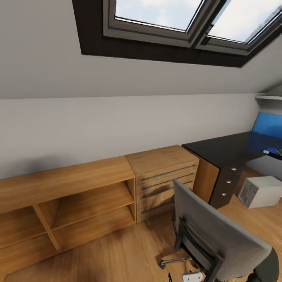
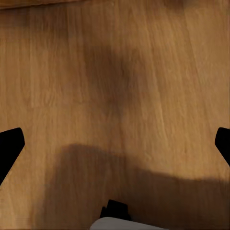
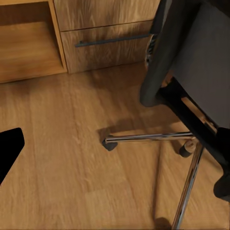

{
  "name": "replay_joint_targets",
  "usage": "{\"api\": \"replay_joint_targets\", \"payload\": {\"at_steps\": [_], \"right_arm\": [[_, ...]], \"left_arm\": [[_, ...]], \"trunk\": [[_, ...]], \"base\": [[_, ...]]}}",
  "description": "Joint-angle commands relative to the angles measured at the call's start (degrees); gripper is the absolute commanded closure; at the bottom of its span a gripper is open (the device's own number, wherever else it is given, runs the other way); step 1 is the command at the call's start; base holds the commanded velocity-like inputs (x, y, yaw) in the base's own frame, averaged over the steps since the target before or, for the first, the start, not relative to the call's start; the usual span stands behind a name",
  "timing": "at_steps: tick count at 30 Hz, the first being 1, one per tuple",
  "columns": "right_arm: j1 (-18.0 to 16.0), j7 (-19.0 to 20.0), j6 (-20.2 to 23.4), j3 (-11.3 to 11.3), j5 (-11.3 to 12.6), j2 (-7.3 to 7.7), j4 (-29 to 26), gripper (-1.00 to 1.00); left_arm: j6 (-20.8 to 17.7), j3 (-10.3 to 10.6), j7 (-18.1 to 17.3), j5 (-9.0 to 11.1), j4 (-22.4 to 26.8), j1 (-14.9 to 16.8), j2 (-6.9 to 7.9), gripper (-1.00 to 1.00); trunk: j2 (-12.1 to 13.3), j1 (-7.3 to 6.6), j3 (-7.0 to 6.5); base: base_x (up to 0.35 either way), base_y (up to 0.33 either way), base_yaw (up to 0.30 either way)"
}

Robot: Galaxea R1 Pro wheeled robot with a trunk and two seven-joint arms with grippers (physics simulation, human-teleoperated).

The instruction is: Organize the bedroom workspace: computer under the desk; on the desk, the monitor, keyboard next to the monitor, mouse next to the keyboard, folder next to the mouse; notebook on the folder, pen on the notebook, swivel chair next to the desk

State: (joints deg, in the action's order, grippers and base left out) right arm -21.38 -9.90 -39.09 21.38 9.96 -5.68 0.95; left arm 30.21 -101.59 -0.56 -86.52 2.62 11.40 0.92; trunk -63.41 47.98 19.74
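The swivel chair stands on the wood floor, back turned, near the black desk; the computer sits on the floor beside its drawers. The wooden drawer cabinet and open shelf unit line the wall. Left gripper spread wide; right gripper's state I cannot tell

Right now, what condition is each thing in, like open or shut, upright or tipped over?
Swivel chair: upright on the wooden floor, back toward the camera.
Wooden drawer cabinet: drawers shut.
Desk: its three drawers shut.
Computer: standing on the floor beside the desk.
Monitor: on the desk, screen showing blue.
Open shelf unit: nothing visible inside.
Skylight windows: appear shut.
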Motion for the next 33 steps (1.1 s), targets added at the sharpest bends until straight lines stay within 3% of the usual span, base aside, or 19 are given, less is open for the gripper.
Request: {"api": "replay_joint_targets", "payload": {"at_steps": [1,8,25,29,33], "right_arm": [[-0.1,-0.2,-0.2,0.5,0.5,-0.04,0.1,-1.0],[-0.1,-0.2,-0.2,0.5,1.8,-0.04,0.1,-1.0],[-0.1,-0.3,-0.1,-0.2,7.8,0.17,-0.1,-1.0],[-0.1,-0.2,-0.2,-0.8,10.8,0.89,-0.2,-1.0],[-0.1,-0.2,-0.2,-1.0,11.8,1.09,-0.3,-1.0]], "left_arm": [[0.8,-0.5,-0.1,-0.5,0.0,0.0,0.02,-1.0],[5.5,-0.4,-0.1,-0.8,0.0,0.0,0.05,-1.0],[6.3,-0.3,-0.1,-0.9,0.0,0.0,0.05,-1.0],[6.3,-0.3,-0.1,-0.9,0.0,0.0,0.05,-1.0],[6.3,-0.3,-0.1,-0.9,0.0,0.0,-0.02,-1.0]], "trunk": [[0.0,0.0,0.07],[0.0,0.0,0.07],[0.0,0.0,0.77],[0.0,0.0,0.81],[0.0,0.0,0.83]], "base": [[0.019,0.293,-0.256],[0.104,0.307,-0.256],[0.188,0.287,-0.197],[0.062,0.118,-0.051],[0.017,0.032,-0.068]]}}
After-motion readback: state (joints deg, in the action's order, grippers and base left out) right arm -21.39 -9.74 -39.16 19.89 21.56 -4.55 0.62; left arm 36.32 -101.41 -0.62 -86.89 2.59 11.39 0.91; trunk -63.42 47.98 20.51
